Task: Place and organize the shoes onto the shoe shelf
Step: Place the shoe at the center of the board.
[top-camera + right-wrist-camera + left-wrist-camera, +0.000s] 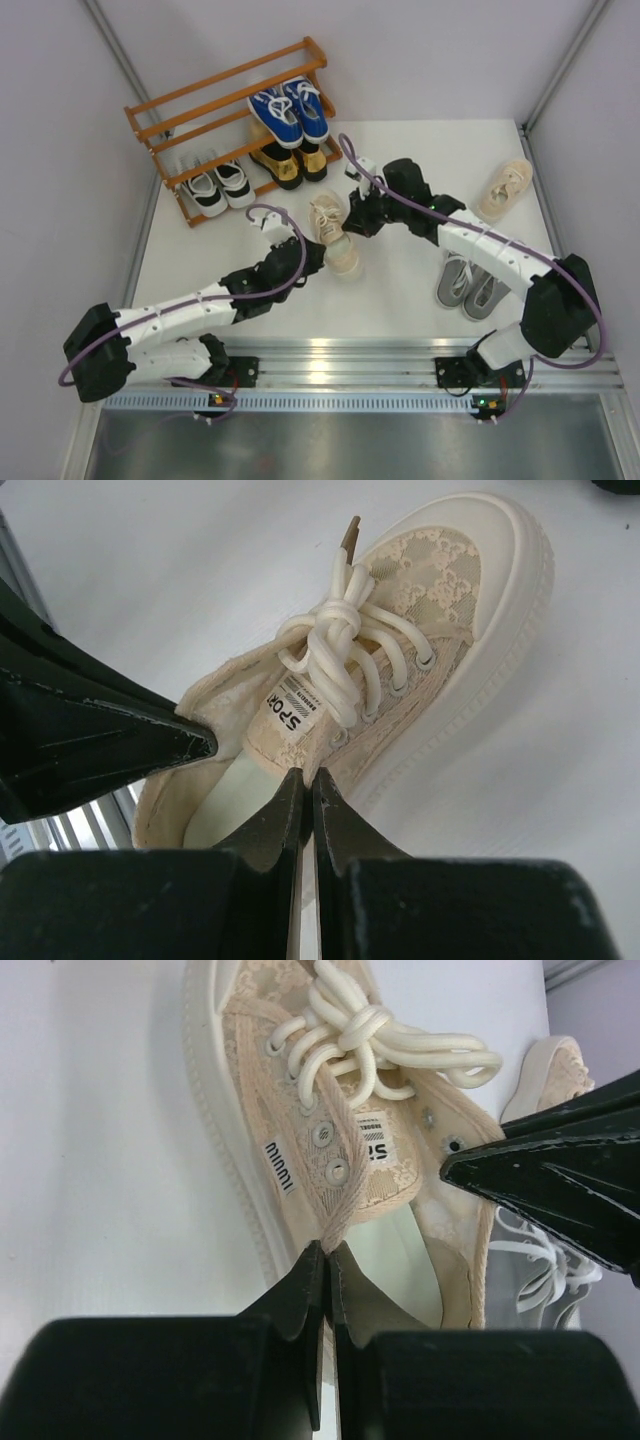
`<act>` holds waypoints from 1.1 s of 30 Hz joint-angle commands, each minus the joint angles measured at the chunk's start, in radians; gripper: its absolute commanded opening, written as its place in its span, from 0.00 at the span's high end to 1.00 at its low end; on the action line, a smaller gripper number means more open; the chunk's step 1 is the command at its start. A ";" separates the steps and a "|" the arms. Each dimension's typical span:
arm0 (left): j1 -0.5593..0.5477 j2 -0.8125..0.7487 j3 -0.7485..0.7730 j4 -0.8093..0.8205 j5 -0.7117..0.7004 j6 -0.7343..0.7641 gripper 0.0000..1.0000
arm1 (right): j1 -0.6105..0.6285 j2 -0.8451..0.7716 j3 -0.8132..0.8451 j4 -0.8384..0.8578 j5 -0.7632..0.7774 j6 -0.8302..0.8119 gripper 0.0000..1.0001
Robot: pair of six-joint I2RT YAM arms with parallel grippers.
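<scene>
Beige lace-up [335, 240] near shoe shelf [200, 84] | we see left gripper [327, 1252] and right gripper [308, 777] each clamped on its collar | wrist views hide heel.

"MINMI" on side tag [281, 1165] of beige lace-up [250, 1070]; "SPOR" on tongue label [290, 712].

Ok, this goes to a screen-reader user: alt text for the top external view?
Both arms meet mid-table, the left gripper and right gripper both shut on the same beige shoe. The shoe shelf at back left holds blue sneakers, gold loafers and black-and-white sneakers; grey sneakers and the other beige shoe lie at right.
</scene>
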 commanded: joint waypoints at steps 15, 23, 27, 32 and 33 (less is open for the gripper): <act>0.007 0.020 -0.125 -0.092 0.108 0.253 1.00 | 0.010 0.089 -0.069 0.062 -0.252 -0.169 0.51; 0.007 -0.040 -0.185 -0.069 0.148 0.240 0.94 | -0.020 -0.085 -0.147 0.021 -0.208 -0.344 0.09; 0.005 -0.120 -0.204 -0.081 0.195 0.242 0.55 | -0.160 -0.155 -0.186 -0.057 -0.390 -0.458 0.03; 0.005 -0.184 -0.191 -0.188 0.221 0.217 0.36 | -0.300 -0.221 -0.193 -0.118 -0.508 -0.525 0.01; 0.005 -0.183 -0.187 -0.198 0.226 0.205 0.35 | -0.309 -0.235 -0.206 -0.111 -0.507 -0.527 0.01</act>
